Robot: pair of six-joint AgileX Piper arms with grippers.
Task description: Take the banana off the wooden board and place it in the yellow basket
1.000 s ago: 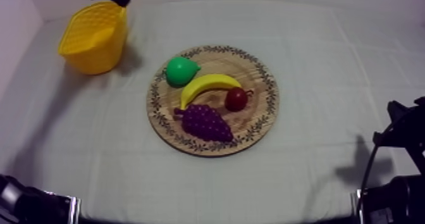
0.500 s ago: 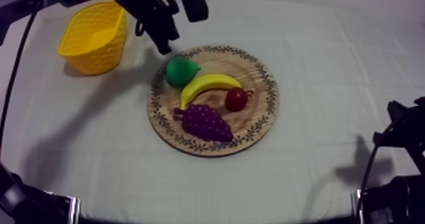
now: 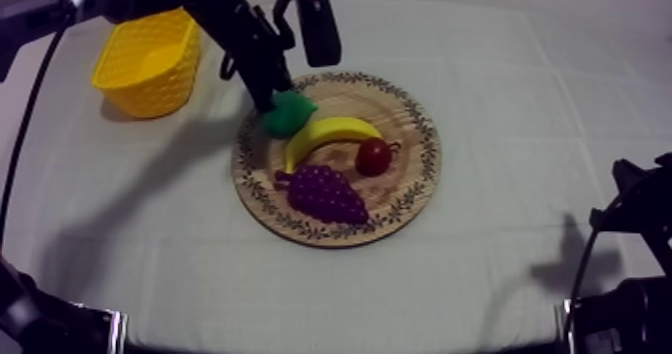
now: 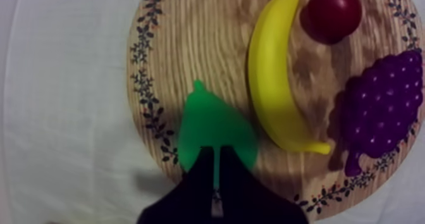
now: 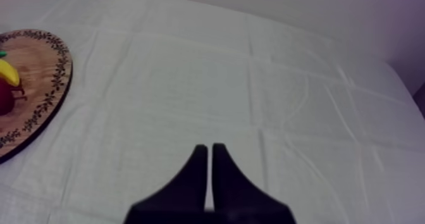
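top view: the left arm comes in from the table's far left corner, and the left gripper [image 3: 272, 100] is down at the far left rim of the wooden board [image 3: 421, 190], right at the pear [image 3: 292, 115]. the banana [image 3: 330, 138] lies on the board near its middle. the pear is just off its far left side, the small red fruit [image 3: 374, 157] is tucked against its right side, and the grapes [image 3: 326, 193] sit just on its near side. the yellow basket [image 3: 150, 63] stands by the table's far left corner, well apart from the board. the right arm [image 3: 630, 228] sits low at the table's right edge.

left wrist view: the black fingers are pressed together into a narrow wedge with nothing held, their tips over the pear's wide end. the banana lies beside the pear on the board, untouched, with the red fruit at one end and the grapes along its far flank.

right wrist view: the right gripper [image 5: 209, 148] has its fingers pressed together over bare cloth [image 5: 190, 81], well apart from the board's rim.
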